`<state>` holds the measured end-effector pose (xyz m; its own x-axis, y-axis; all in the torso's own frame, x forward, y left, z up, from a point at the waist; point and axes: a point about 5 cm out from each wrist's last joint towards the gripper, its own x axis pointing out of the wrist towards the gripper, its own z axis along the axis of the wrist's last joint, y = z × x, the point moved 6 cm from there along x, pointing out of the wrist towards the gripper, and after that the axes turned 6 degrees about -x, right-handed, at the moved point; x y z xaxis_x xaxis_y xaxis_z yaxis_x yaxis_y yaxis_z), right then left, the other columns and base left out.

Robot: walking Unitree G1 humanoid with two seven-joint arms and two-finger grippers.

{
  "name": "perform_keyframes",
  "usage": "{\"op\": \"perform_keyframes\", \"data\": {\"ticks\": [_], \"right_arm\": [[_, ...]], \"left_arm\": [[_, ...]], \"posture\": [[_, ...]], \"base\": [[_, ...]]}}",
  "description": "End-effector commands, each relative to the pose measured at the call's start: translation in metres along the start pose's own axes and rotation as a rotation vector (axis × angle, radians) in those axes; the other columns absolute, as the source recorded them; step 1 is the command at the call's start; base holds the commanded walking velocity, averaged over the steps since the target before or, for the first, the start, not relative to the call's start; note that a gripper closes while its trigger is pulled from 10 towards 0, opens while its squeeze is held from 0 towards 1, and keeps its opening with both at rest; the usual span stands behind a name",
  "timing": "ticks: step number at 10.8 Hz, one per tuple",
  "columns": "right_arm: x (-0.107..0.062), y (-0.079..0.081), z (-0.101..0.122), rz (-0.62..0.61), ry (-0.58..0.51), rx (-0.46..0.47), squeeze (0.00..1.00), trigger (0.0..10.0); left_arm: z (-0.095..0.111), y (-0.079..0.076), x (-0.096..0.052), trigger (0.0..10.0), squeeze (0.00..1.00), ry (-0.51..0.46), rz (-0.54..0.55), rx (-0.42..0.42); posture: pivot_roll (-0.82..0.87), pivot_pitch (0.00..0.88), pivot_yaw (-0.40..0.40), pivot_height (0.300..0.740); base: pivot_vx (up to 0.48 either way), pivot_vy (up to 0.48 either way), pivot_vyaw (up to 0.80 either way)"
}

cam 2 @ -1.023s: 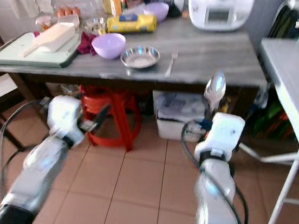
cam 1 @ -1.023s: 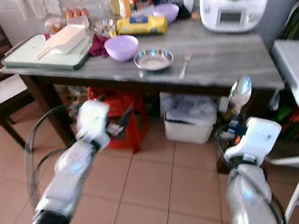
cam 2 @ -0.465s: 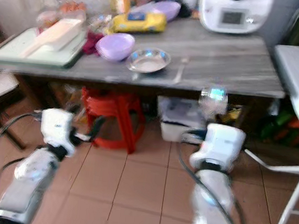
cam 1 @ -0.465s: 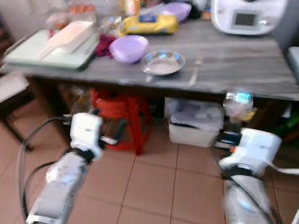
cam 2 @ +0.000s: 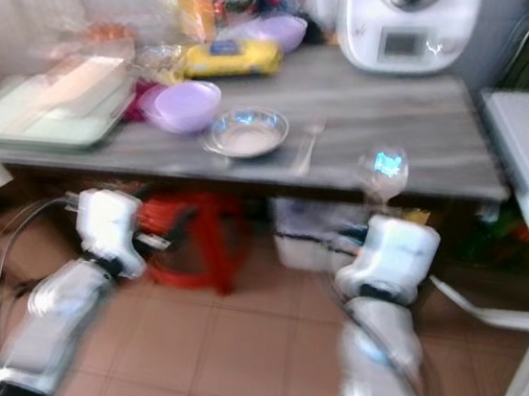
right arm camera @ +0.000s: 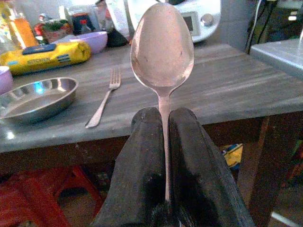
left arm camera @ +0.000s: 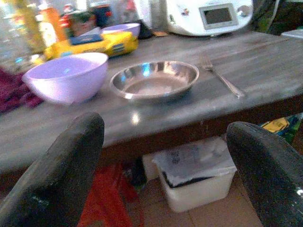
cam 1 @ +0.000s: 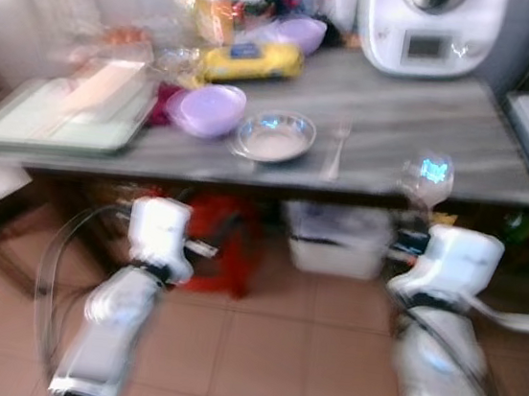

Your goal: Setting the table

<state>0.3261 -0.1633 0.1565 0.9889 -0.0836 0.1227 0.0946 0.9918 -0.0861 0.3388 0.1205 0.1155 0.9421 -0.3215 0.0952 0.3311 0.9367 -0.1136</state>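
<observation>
Grey table ahead holds a steel dish and fork, while the right gripper, clamped on the handle, holds a light, stiff, slippery spoon upright; left gripper gapes empty.

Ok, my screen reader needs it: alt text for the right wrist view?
The right pincer is shut on a spoon, bowl upward. Beyond it a grey table holds a fork and a steel bowl.

yellow packet: dark print on its label, too blurred to read
white appliance: dark display, no digits legible
bottles: labels blurred, nothing readable
</observation>
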Motion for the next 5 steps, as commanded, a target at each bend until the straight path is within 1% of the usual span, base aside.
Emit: {"op": "perform_keyframes", "data": {"ticks": [1,5], "right_arm": [[0.0005,-0.0077,0.0061,-0.022,-0.021,-0.009,0.00,10.0],[0.0039,-0.0048,0.0089,-0.011,-0.029,-0.015,0.00,10.0]], "left_arm": [[0.0028,-0.0073,0.0020,10.0,0.00,-0.006,-0.026,-0.003],[0.0014,-0.0091,0.0014,10.0,0.00,-0.001,-0.031,-0.007]], "posture": [[-0.11,0.093,0.146,0.740],[-0.11,0.092,0.140,0.740]], "base": [[0.480,0.000,-0.56],[0.480,0.000,0.00]]}}
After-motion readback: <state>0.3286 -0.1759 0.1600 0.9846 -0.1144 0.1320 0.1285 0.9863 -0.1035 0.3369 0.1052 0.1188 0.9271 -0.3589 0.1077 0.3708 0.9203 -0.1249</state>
